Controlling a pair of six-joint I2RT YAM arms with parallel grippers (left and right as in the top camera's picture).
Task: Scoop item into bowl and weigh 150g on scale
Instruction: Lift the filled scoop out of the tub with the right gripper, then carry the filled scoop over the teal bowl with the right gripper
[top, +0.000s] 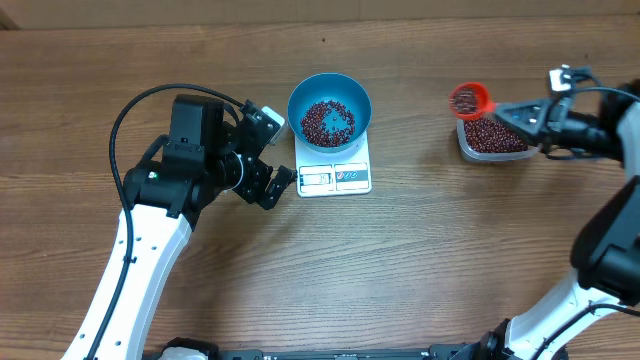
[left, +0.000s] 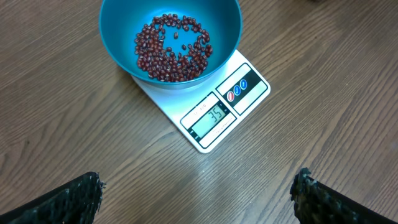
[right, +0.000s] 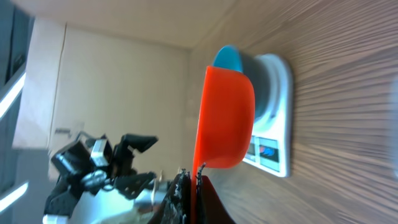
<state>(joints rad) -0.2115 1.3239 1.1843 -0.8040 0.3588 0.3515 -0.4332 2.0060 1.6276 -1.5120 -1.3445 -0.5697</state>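
Presently, the right claw (top: 512, 111) is clamped fully shut on the handle of the small red plastic scoop (top: 468, 99). The scoop juts out beyond the claw's tips, loaded with beans. The clear rectangular plastic tub (top: 492, 157) lies directly under this claw's fingers. The left claw (top: 278, 184) stands spread as wide as it goes and holds nothing. Just ahead of it sits the small flat white kitchen scale (top: 335, 178), with the deep round bright blue bowl (top: 330, 85) on the scale's far half. The small dark red-brown beans (top: 328, 121) lie in three places: a thin layer in the bowl, a heap in the tub, a load in the scoop. The display reading I judge well short of target. Assessment: the beans are hard, light, smooth and free-rolling. They cannot be pinched, only carried level in the scoop, which is best gripped by its stiff handle. Any tilt in transit risks spillage. The bowl looks light and may slide if knocked.
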